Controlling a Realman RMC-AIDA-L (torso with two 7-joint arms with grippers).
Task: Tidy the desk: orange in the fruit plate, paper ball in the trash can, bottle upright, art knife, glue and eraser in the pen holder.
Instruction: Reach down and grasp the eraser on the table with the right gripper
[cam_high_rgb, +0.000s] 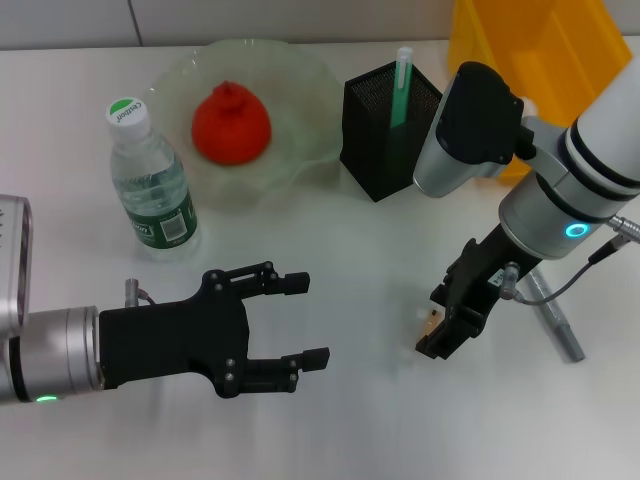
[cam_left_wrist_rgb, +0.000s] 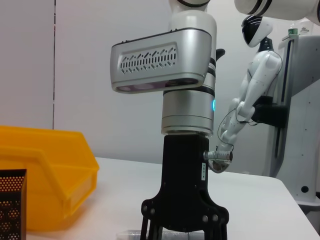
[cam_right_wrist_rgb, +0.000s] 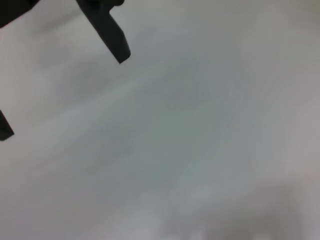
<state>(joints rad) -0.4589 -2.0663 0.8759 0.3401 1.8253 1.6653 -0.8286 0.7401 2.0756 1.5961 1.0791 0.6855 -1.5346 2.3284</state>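
The orange (cam_high_rgb: 231, 124) lies in the pale-green fruit plate (cam_high_rgb: 300, 75) at the back. The bottle (cam_high_rgb: 151, 180) stands upright to the left of the plate. The black mesh pen holder (cam_high_rgb: 385, 125) holds a green-and-white stick (cam_high_rgb: 402, 85). The yellow trash can (cam_high_rgb: 540, 50) is at the back right. My right gripper (cam_high_rgb: 452, 330) points down at the table, open, right beside a tiny tan eraser (cam_high_rgb: 429, 320). A grey stick (cam_high_rgb: 555, 318) lies just to its right. My left gripper (cam_high_rgb: 306, 320) hovers open and empty at the front left. The paper ball is out of view.
The left wrist view shows my right arm's gripper (cam_left_wrist_rgb: 182, 220) from the side, with the yellow bin (cam_left_wrist_rgb: 45, 175) and the mesh holder (cam_left_wrist_rgb: 10, 205) to the left of it. A white robot (cam_left_wrist_rgb: 252, 95) stands beyond the table's far edge.
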